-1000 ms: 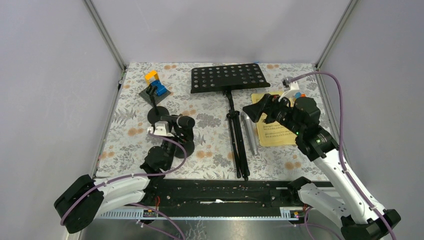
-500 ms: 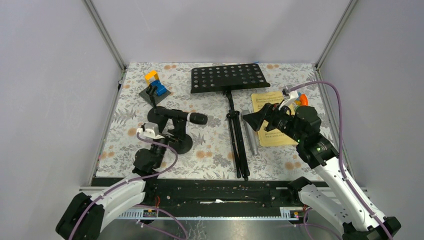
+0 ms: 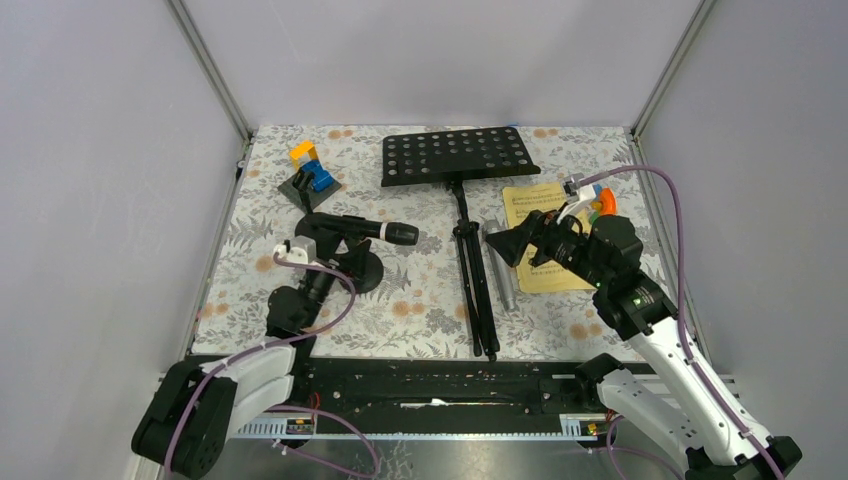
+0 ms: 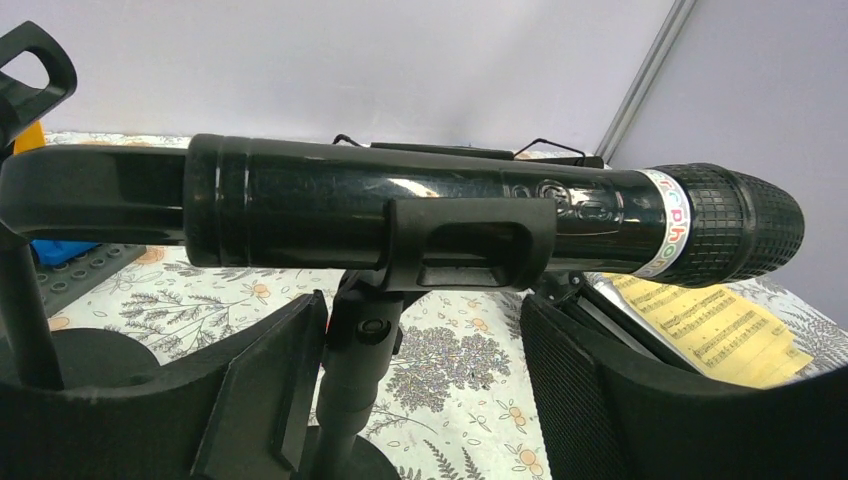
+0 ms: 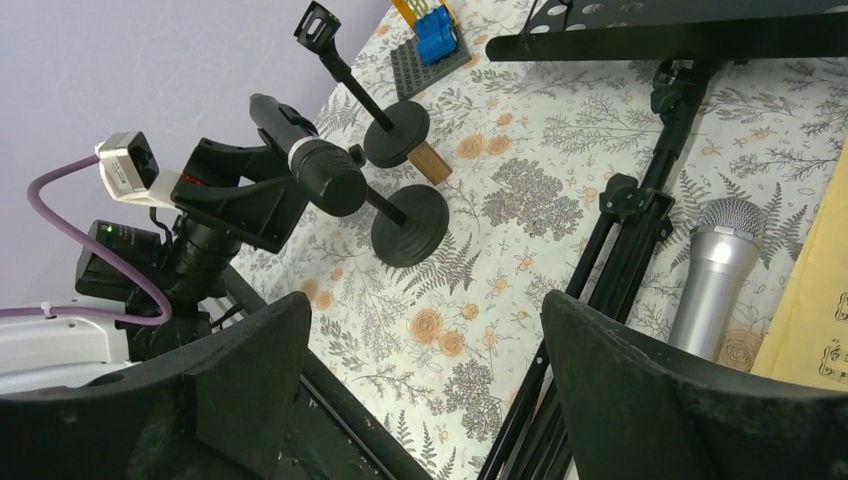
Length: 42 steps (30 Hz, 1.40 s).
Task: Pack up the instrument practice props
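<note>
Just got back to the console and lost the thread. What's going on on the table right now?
The left gripper is at the black microphone, which sits in the clip of a disc-based post. Its open jaws stand either side of the post, gripping nothing. The right gripper hangs open above the table, near the silver microphone that lies beside the music rack legs. Nothing looks packed yet.

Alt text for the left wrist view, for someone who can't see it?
A black microphone lies level across the frame, cradled in the clip of a short black post. The open left gripper straddles the post; yellow sheet music shows at right.
</note>
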### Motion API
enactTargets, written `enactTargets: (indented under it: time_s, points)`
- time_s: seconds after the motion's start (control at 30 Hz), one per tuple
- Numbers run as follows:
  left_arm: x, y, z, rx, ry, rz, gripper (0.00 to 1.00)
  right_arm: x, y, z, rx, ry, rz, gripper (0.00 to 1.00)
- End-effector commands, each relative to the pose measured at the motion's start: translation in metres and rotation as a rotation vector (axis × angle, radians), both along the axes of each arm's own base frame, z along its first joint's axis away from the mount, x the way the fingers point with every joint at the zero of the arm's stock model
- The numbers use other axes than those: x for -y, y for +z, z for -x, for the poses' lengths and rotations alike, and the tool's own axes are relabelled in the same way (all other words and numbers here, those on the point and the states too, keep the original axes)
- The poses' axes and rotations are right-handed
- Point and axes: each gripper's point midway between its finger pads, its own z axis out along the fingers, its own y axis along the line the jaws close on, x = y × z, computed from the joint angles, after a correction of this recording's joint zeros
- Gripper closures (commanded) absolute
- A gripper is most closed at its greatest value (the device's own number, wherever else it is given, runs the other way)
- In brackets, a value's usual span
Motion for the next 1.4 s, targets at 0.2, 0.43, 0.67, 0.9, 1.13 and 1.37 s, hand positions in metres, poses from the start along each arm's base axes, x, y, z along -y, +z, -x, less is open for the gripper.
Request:
enactTargets:
  time_s: [0.2,0.43,0.67,0.9,1.13,1.37]
  points:
    - [-0.003,-0.017,0.005,0.027,-0.024,-0.033,0.27,-0.003,0.004,0.004,0.039,0.036,-0.007,0.08]
    - [-0.002,-0.012,-0.016,0.049,-0.061,-0.045,0.30,-0.003,0.001,0.007,0.038,0.043,-0.007,0.07]
    - [0.006,-0.003,-0.018,0.106,-0.133,-0.106,0.28,-0.002,-0.003,0.009,0.033,0.042,-0.010,0.07]
    - [-0.002,0.005,-0.019,0.146,-0.095,-0.130,0.25,-0.003,-0.007,0.010,0.018,0.046,-0.010,0.07]
    - [0.011,0.014,-0.027,0.182,-0.162,-0.155,0.32,-0.003,-0.012,0.010,0.003,0.045,-0.009,0.08]
    - [0.014,0.020,-0.031,0.199,-0.182,-0.154,0.38,-0.002,-0.015,0.011,0.000,0.043,-0.011,0.07]
